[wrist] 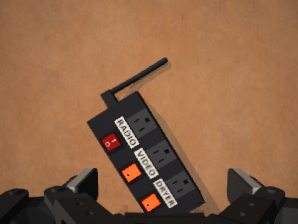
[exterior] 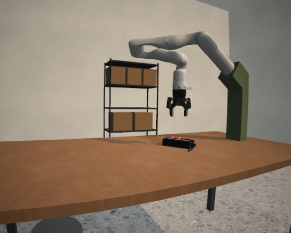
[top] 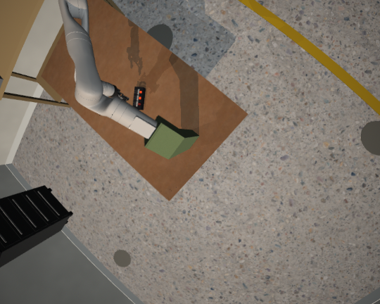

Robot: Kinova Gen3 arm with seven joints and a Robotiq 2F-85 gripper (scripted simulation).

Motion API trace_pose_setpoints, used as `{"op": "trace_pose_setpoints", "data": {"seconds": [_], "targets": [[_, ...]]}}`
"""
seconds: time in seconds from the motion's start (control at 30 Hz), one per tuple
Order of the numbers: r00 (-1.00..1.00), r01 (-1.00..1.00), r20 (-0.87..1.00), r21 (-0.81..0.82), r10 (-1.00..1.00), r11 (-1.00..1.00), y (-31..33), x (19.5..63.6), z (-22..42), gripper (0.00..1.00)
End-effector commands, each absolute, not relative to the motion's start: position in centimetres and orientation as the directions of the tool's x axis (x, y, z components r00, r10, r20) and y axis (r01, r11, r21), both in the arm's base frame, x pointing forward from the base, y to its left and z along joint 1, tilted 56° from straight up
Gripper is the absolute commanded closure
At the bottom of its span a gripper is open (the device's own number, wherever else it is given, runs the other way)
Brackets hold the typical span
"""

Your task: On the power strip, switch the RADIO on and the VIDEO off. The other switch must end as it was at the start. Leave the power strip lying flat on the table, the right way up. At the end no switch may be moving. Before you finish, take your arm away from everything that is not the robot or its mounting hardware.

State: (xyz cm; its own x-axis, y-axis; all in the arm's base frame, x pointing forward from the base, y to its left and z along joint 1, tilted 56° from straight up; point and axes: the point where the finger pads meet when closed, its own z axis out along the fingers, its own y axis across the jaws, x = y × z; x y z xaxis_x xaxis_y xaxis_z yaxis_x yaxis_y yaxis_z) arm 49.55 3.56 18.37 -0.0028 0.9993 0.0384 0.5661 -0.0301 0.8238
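Power strip: I see the power strip point(wrist: 144, 157) lying flat and right way up on the table point(exterior: 98, 164), below the gripper point(exterior: 179, 110) and well apart from it; in my wrist view it runs diagonally, its near end hidden behind the gripper body.
Switches: the RADIO switch point(wrist: 111, 141) looks dark red; the VIDEO switch point(wrist: 131, 172) and the third switch point(wrist: 150, 201) glow bright orange.
Cord: a short black cord stub point(wrist: 136, 80) sticks out of the far end.
Surroundings: I see the green pedestal point(exterior: 236, 108) standing on the table beyond the strip, and a shelf rack point(exterior: 106, 97) with cardboard boxes point(exterior: 130, 76) against the wall.
Obstructions: nothing sits between gripper and strip.
Gripper: fingers spread fully apart, pointing down, holding and touching nothing.
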Motion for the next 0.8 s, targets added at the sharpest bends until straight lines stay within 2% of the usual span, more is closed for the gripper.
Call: {"op": "trace_pose_setpoints", "data": {"seconds": [0.0, 0.4, 0.77], "targets": [[-0.002, 0.566, 0.041, 0.824, 0.999, -0.033, 3.6, 49.5, 18.4, 0.0], [0.033, 0.563, 0.107, 0.82, 0.994, -0.107, 3.9, 49.7, 18.2, 0.0], [0.144, 0.538, 0.31, 0.773, 0.94, -0.337, 4.7, 50.2, 17.6, 0.0]]}}
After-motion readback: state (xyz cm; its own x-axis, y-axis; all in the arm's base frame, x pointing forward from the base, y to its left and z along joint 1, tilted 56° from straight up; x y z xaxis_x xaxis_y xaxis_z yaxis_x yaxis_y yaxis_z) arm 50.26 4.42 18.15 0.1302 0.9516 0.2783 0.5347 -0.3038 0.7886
